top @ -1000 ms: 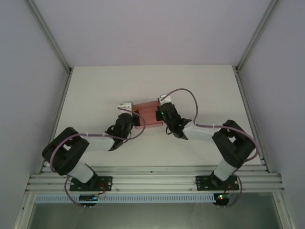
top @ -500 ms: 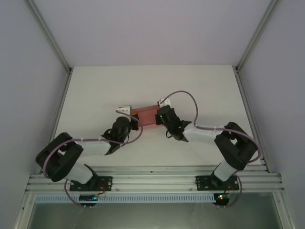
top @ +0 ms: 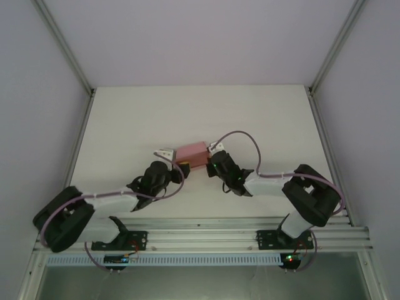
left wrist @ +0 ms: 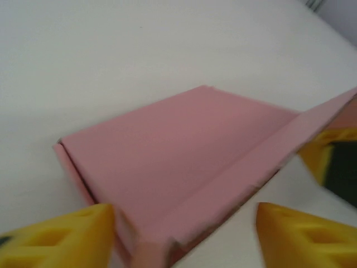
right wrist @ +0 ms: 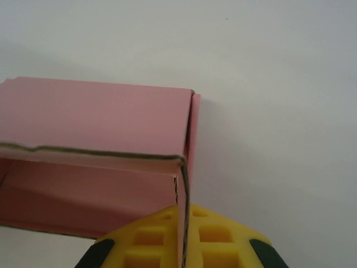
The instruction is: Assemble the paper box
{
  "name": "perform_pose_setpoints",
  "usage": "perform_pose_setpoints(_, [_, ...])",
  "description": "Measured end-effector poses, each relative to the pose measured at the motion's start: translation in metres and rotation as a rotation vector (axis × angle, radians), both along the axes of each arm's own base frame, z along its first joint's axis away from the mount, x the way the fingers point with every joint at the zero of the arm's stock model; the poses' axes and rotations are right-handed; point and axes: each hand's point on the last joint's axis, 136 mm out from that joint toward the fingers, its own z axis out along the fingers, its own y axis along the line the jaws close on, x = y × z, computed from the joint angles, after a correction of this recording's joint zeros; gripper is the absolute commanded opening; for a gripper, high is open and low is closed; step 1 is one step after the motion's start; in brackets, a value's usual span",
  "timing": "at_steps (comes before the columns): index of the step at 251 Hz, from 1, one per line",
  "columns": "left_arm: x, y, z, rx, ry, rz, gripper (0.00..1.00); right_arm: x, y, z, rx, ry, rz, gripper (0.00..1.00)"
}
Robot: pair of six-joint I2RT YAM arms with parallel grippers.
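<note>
Pale lilac walls and aluminium posts close in a white table [top: 125, 125]. A slotted aluminium rail [top: 200, 236] runs along the table's near edge and carries both arm bases.

The paper box [top: 192, 152] lies near the middle of the table, between the two arms. It is salmon-pink card, partly folded.

The left gripper [top: 180, 169] is at the box's near left corner, and the right gripper [top: 211, 164] is at its right end.

Left wrist view:
- The box shows a flat panel raised above the table, with one long flap along its right side.
- The left gripper's yellow fingers [left wrist: 61, 240] are spread wide.
- The box's near corner sits between them.
- The left-hand finger is against the box's side edge, and the other finger stands clear of the long flap.
- A further yellow pad, one of the right gripper's fingers [left wrist: 326, 148], shows at the far end of that flap.

Right wrist view:
- The two yellow fingers [right wrist: 215, 234] are pressed together on a thin upright card wall at the box's end.
- The wall's raw edge runs straight up between them.
- The pink panel extends to the left, with the box's hollow interior visible below its upper edge.
</note>
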Motion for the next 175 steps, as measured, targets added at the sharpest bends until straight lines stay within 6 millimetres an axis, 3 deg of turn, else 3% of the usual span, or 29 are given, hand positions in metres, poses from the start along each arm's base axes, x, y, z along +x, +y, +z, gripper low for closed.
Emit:
perform_pose_setpoints(7, [-0.002, 0.001, 0.007, -0.011, -0.006, 0.000, 1.00, -0.002, 0.001, 0.000, 0.000, 0.001, 0.007, 0.01])
perform_pose_setpoints(47, [-0.016, 0.024, 0.039, -0.072, -0.013, 0.056, 1.00, -0.009, -0.001, -0.007, -0.016, 0.013, 0.024, 0.02])
perform_pose_setpoints(75, [-0.027, 0.045, 0.048, -0.086, 0.010, 0.112, 0.99, -0.011, -0.003, -0.011, -0.024, 0.020, 0.024, 0.04])
perform_pose_setpoints(105, [-0.031, 0.063, 0.050, -0.103, 0.072, 0.180, 1.00, -0.014, -0.004, -0.015, -0.029, 0.030, 0.032, 0.04])
perform_pose_setpoints(140, [-0.016, 0.083, 0.048, -0.159, 0.188, 0.282, 1.00, -0.018, -0.003, -0.020, -0.040, 0.042, 0.058, 0.05])
perform_pose_setpoints(175, [0.008, 0.091, 0.021, -0.228, 0.351, 0.325, 1.00, -0.024, -0.003, -0.027, -0.047, 0.062, 0.089, 0.05])
